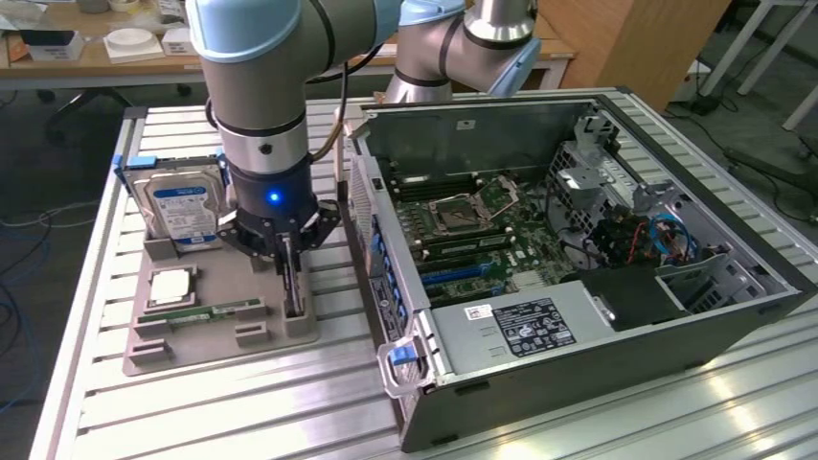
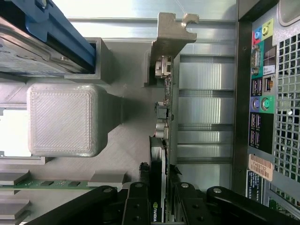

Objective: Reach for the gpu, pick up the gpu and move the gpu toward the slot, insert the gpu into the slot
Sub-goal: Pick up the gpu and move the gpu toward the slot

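Gripping the gpu (image 2: 158,159) at its tray (image 1: 205,355)
On a slatted aluminium bench (image 1: 614,422), a wooden desk (image 1: 77,69) behind, the gripper (image 2: 158,197) pinched narrow on the gpu, which stood on edge along the grey tray's edge nearest the open computer case (image 1: 576,287). The card bore an NVIDIA logo (image 2: 153,212); the blue label on the hard drive (image 1: 183,206) was unreadable.
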Robot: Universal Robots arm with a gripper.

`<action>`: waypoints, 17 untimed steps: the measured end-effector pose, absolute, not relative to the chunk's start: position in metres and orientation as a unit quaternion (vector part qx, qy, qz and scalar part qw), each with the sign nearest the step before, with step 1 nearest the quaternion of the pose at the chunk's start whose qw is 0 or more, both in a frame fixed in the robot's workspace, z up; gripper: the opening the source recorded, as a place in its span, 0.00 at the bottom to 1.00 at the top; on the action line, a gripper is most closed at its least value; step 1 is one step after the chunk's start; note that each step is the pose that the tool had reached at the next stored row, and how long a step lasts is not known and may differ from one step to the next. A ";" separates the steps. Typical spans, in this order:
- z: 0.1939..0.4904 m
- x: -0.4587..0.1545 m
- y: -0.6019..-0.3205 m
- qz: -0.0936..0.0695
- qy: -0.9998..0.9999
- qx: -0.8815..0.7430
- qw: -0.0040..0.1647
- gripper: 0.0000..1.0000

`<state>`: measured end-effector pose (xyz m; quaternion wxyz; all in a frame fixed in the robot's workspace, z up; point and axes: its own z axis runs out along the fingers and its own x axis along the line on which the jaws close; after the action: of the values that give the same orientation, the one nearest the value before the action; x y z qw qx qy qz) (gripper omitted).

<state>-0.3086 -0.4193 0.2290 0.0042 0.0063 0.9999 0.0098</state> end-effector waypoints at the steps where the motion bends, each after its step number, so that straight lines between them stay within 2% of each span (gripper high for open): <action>1: 0.229 -0.309 -0.419 0.010 1.000 0.006 0.004 0.26; 7: 0.232 -0.309 -0.419 0.010 1.000 0.006 0.004 0.26; 17: 0.263 -0.309 -0.419 0.010 1.000 0.006 0.004 0.26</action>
<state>-0.3086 -0.4194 0.2635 0.0042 0.0063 0.9999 0.0099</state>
